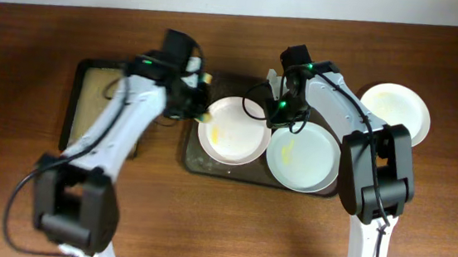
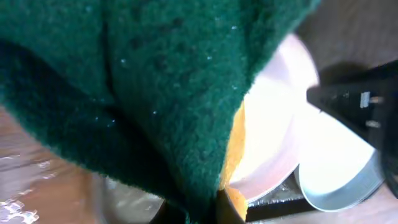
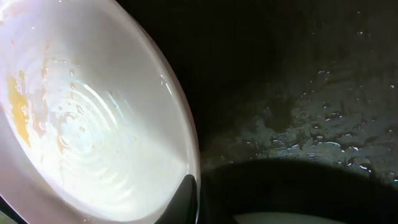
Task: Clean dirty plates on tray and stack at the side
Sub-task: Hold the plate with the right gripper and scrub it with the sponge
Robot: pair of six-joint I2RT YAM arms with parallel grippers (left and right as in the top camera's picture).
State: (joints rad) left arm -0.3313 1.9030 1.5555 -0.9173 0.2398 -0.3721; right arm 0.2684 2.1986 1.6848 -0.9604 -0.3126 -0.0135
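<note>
Firstly, left of the tray [image 1: 189,157] and just beside it, a smaller black tray [image 1: 76,107] with a beige inside lies on the wooden table [image 1: 220,232]. At the left rear corner of the tray, the left gripper [image 1: 199,107] is clamped on a sponge [image 2: 155,93] with a green rough side and a yellow body. The sponge hangs at the left rim of the left plate [image 1: 233,133].

This left plate is in the left half of the tray and has yellow smears and some water on it. At its right rim, over the middle of the tray, the right gripper [image 1: 281,110] is closed on the plate's edge; the wrist view shows one dark finger [image 3: 188,194] against the rim. Small white marks on this gripper's body are too blurred to read.

The right plate [image 1: 305,158] lies in the right half of the tray, also with a yellow smear. The left plate's edge overlaps it a little. A third plate [image 1: 397,110] rests on the table just outside the tray's right rear corner.
</note>
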